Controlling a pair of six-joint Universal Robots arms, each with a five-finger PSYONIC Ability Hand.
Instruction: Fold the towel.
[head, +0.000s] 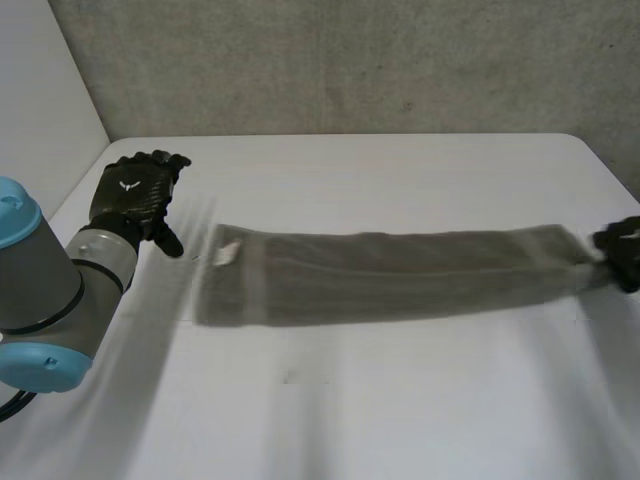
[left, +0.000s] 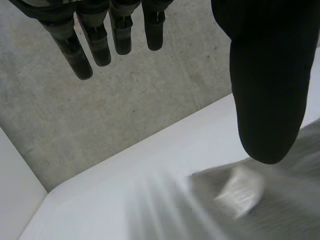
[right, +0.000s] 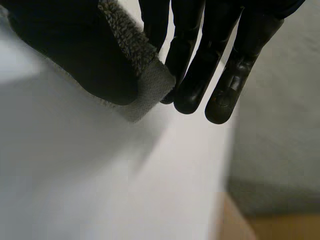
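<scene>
A grey towel (head: 390, 275) lies as a long narrow strip across the white table (head: 400, 400), with a white label (head: 226, 253) near its left end. My left hand (head: 135, 195) is raised just left of that end, apart from the cloth, with straight fingers (left: 100, 45) and nothing held. In the left wrist view the towel's left end (left: 285, 205) and its label (left: 240, 192) lie below the thumb. My right hand (head: 622, 250) is at the strip's right end. There its thumb and fingers (right: 200, 75) pinch the towel's corner (right: 150, 80).
A grey concrete wall (head: 350, 60) runs behind the table, and a white panel (head: 40, 100) stands at the left. The table's right edge (right: 225, 165) is just past my right hand's fingertips, with brown floor (right: 260, 225) beyond it.
</scene>
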